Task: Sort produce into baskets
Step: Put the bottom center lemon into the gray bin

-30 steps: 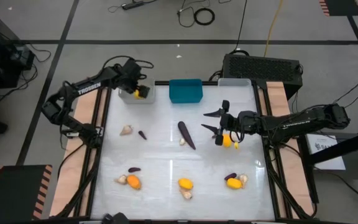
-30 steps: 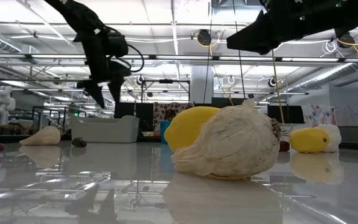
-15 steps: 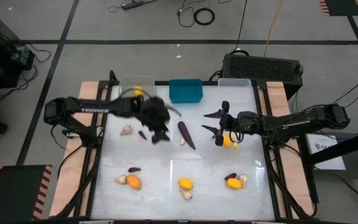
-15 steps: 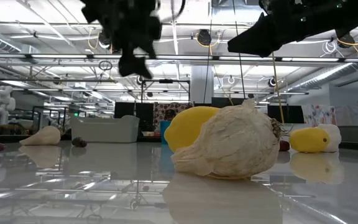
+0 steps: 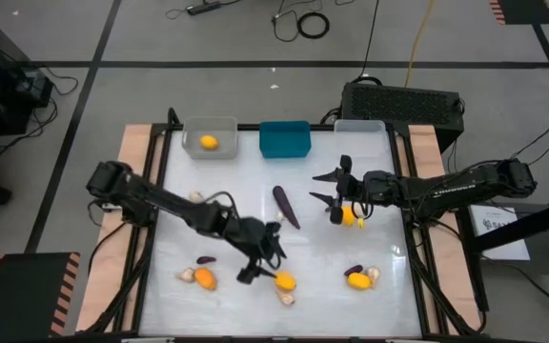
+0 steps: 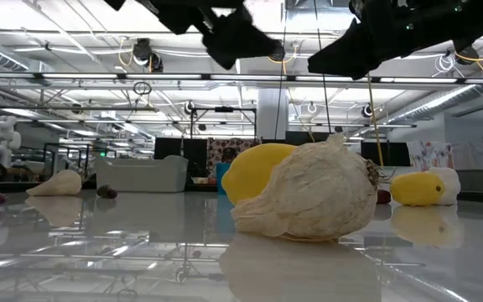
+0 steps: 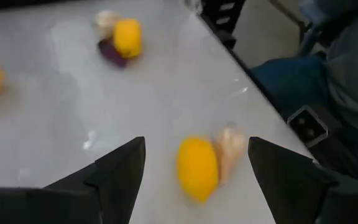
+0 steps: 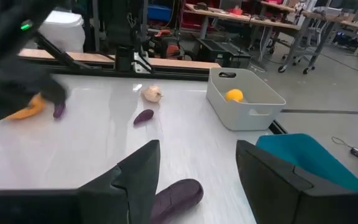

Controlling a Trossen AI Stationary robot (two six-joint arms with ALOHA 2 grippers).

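My left gripper is open and empty, in the air over the near middle of the table. A yellow-orange fruit lies on the table below the gap between its fingers, and a garlic bulb lies against the fruit. My right gripper is open and empty above the table right of centre, beside a long purple eggplant and a yellow fruit. The light grey basket holds one yellow fruit. The teal basket and the translucent white basket stand along the far edge.
At the near left lie a small purple piece, an orange fruit and a garlic bulb. At the near right lie a purple piece, a yellow fruit and a garlic bulb. Another bulb lies at the left. A black box stands behind the table.
My left gripper has swung from over the grey basket at the far left toward the table's near edge and right. It now hangs over the yellow fruit in the near middle. A yellow fruit lies in the grey basket.
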